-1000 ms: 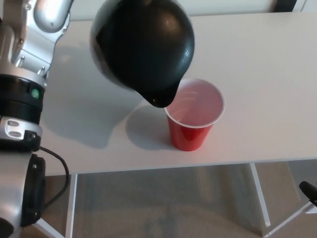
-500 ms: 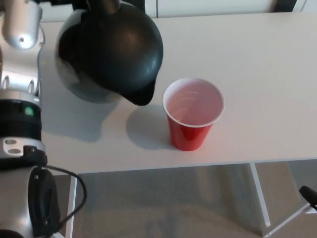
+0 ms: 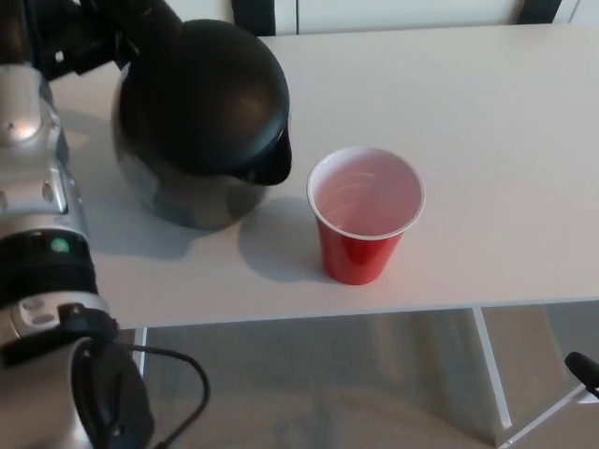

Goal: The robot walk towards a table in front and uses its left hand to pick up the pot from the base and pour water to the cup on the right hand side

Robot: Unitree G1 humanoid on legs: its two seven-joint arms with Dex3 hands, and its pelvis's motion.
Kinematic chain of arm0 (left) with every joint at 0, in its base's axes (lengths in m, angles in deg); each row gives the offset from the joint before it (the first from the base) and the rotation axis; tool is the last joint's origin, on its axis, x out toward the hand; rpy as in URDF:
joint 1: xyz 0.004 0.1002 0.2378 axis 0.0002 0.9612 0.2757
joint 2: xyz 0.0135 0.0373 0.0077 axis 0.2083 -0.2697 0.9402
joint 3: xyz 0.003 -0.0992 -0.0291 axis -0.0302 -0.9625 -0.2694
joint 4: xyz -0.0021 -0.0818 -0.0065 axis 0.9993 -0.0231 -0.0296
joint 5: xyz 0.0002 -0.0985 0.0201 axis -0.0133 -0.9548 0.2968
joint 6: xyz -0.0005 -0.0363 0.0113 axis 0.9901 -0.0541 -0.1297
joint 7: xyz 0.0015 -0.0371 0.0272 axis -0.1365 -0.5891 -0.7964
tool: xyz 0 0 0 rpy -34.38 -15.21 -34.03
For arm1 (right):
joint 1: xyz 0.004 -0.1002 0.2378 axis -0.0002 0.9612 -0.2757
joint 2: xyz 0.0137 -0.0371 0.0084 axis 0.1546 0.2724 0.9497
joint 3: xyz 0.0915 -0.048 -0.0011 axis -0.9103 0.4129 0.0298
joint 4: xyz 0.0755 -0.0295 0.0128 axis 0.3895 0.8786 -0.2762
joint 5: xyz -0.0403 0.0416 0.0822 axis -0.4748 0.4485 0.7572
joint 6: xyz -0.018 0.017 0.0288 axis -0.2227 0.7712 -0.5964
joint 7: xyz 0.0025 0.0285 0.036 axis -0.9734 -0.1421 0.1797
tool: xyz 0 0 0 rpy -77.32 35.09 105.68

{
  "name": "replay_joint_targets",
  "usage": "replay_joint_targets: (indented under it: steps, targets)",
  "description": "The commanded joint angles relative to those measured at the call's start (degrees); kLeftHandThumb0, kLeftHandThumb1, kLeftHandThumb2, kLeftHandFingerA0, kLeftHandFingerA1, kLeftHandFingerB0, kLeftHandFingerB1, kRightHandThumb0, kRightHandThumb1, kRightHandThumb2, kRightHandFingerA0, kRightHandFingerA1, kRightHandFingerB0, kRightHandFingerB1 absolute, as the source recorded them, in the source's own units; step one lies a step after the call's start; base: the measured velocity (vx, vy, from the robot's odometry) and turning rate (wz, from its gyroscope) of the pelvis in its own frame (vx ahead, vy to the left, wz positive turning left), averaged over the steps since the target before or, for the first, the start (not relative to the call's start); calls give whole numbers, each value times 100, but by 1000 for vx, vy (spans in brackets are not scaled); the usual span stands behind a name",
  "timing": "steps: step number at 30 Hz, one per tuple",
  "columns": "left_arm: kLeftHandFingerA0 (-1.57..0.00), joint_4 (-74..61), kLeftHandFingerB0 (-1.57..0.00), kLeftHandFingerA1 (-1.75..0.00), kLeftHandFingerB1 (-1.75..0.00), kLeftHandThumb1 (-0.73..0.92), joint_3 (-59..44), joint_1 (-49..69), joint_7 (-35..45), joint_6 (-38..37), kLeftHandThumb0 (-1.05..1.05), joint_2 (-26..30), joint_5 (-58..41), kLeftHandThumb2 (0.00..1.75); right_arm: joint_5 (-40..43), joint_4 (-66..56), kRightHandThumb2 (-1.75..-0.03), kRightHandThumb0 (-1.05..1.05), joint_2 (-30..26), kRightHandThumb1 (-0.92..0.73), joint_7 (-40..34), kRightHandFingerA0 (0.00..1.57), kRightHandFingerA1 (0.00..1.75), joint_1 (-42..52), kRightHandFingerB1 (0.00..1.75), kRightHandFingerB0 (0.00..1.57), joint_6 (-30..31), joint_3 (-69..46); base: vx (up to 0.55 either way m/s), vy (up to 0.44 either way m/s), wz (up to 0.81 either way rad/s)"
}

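Observation:
The black pot [image 3: 201, 117] stands nearly upright over the left part of the white table [image 3: 487, 112]. Its spout [image 3: 271, 168] points right, toward the cup, but stays short of the rim. My left hand [image 3: 94, 37] at the top left is shut on the pot's handle, with the silver forearm [image 3: 37, 234] running down the left edge. I cannot tell whether the pot's bottom touches the table. The red cup [image 3: 367, 215] with a white inside stands upright just right of the pot, near the table's front edge. Of my right hand only a fingertip shows.
The table's front edge [image 3: 374, 313] runs just below the cup, with the floor and a white table leg [image 3: 491, 374] beneath. A black cable [image 3: 178, 365] hangs from my left arm. My right gripper's black fingertip shows at the bottom right, by a white table leg.
The pot has swung left, away from above the cup's rim, and has come back from a steep tilt to nearly upright and lower. The cup has not moved.

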Motion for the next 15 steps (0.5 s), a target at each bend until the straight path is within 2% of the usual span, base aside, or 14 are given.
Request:
replay_joint_targets:
  steps: [1,2,3,4,6,7,8,9,10,12,13,14,15]
  targets:
    - [-77,-1063,-78,-168,-123,77,-753,487,-154,2158,-11,-993,-2313,75,46,-249,-59,-33,-41,-70,-10,25,85,202,54,25,36,-49,0,0,0]
    - [-77,-1165,-78,-172,-129,77,-692,577,-182,2169,-12,-1133,-2269,76,40,-265,-60,-33,-52,-71,-5,26,87,200,54,26,37,-43,0,0,0]
    - [-77,-1242,-77,-172,-131,76,-684,605,-222,2236,-12,-1197,-2258,77,16,-283,-82,-40,-58,-58,-14,29,75,202,57,25,36,-25,0,0,0]
    - [-76,-1303,-75,-172,-132,75,-675,639,-236,2275,-11,-1248,-2258,79,23,-295,-59,-34,-57,-70,-13,24,81,200,51,24,43,-26,0,0,0]
    - [-75,-1387,-72,-172,-132,73,-617,741,-224,2284,-9,-1343,-2249,81,59,-272,-60,-34,-67,-70,55,22,83,184,51,22,21,-43,0,0,0]
    - [-75,-1425,-72,-172,-133,74,-588,784,-224,2302,-9,-1378,-2251,80,68,-258,-97,-29,-77,-48,74,30,70,174,55,15,14,-51,0,0,0]
    - [-75,-1451,-72,-172,-133,74,-573,803,-227,2327,-9,-1396,-2260,80,74,-258,-97,-29,-82,-48,65,30,70,168,55,15,25,-59,0,0,0]
    - [-90,-1508,-73,-169,-135,72,-475,919,-164,2319,-7,-1425,-2197,80,54,-255,-60,-34,-96,-69,70,21,77,166,49,22,17,-47,0,0,0]
    - [-73,-1532,-67,-175,-139,78,-455,949,-156,2338,-13,-1429,-2208,77,55,-250,-60,-35,-97,-69,78,22,79,164,49,22,11,-47,0,0,0]
    - [-72,-1583,-67,-173,-138,81,-419,1012,-169,2417,-13,-1417,-2295,71,71,-222,-60,-35,-93,-69,107,23,83,151,49,22,7,-52,0,0,0]
    - [-80,-1598,-69,-162,-129,81,-397,1047,-169,2425,-11,-1411,-2327,73,67,-228,-59,-34,-87,-70,103,26,88,151,49,22,4,-48,0,0,0]
    - [-80,-1621,-69,-162,-129,81,-363,1097,-170,2433,-11,-1400,-2372,73,60,-239,-59,-34,-78,-70,94,26,88,154,49,22,-1,-42,0,0,0]
    - [-75,-1653,-71,-153,-119,78,-326,1124,-191,2437,-12,-1389,-2404,74,73,-251,-60,-33,-72,-70,87,25,86,143,48,22,17,-46,0,0,0]
